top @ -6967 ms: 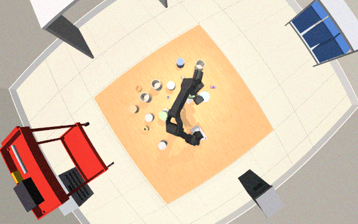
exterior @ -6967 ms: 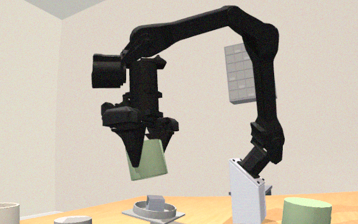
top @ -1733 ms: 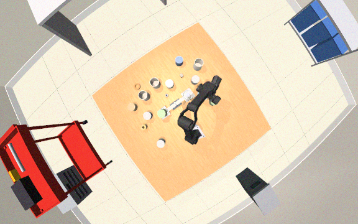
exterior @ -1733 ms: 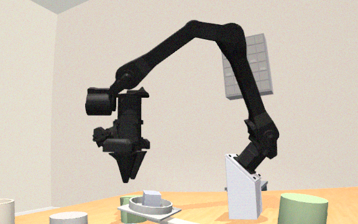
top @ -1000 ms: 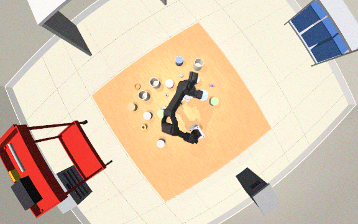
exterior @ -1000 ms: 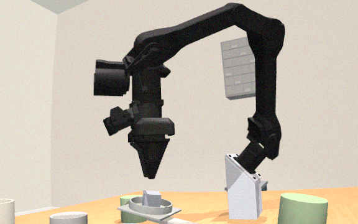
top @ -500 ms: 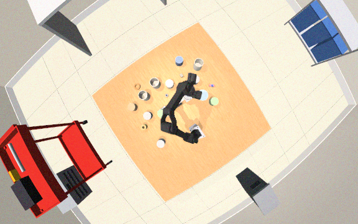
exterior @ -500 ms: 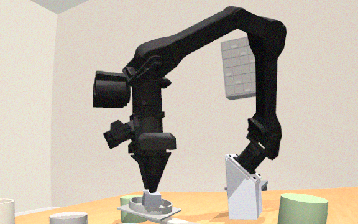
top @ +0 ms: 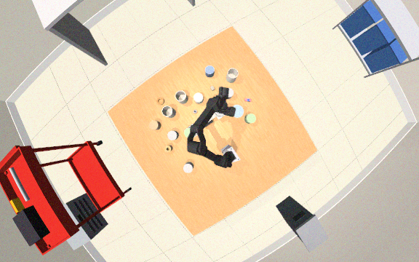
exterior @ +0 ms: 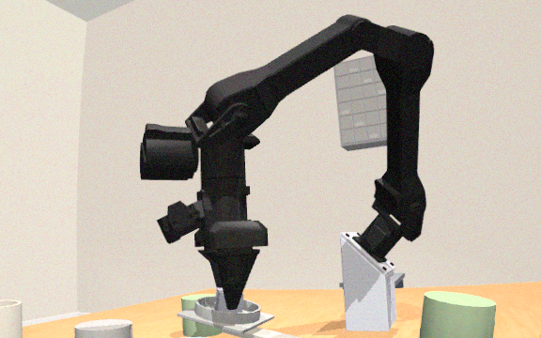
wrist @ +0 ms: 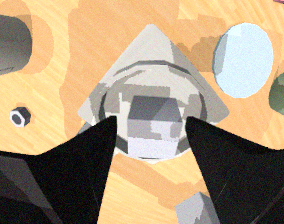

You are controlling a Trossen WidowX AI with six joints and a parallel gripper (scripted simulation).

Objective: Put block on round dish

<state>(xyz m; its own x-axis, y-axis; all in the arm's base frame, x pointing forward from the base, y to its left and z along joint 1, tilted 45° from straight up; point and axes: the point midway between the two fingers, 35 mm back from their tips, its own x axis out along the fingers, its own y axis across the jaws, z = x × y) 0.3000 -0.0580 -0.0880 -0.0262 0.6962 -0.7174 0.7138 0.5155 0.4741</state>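
Note:
The grey-white block (exterior: pixel 220 298) (wrist: pixel 153 131) sits inside the round rim on one square pan (exterior: pixel 263 320) (wrist: pixel 151 42) of the balance. My gripper (exterior: pixel 233 307) (wrist: pixel 152 122) is open and points down at the pan, one finger on each side of the block, with a gap on both sides in the wrist view. A green cup (top: pixel 187 132) (exterior: pixel 458 316) stands at the balance's other end, partly behind the arm in the top view. The other green cup (top: pixel 250 118) (wrist: pixel 283 97) stands on the table beside the pale blue round dish (top: pixel 238 111) (wrist: pixel 248 60). Nothing shows on the dish.
A grey-white cylinder (top: pixel 230 93) (wrist: pixel 12 45) and a hex nut (top: pixel 195 111) (wrist: pixel 20 117) lie near the pan. A blue cylinder (top: pixel 209 71), open grey cups (top: pixel 181 97) (top: pixel 232 75) and a small pink-blue piece (top: pixel 248 100) stand or lie farther out.

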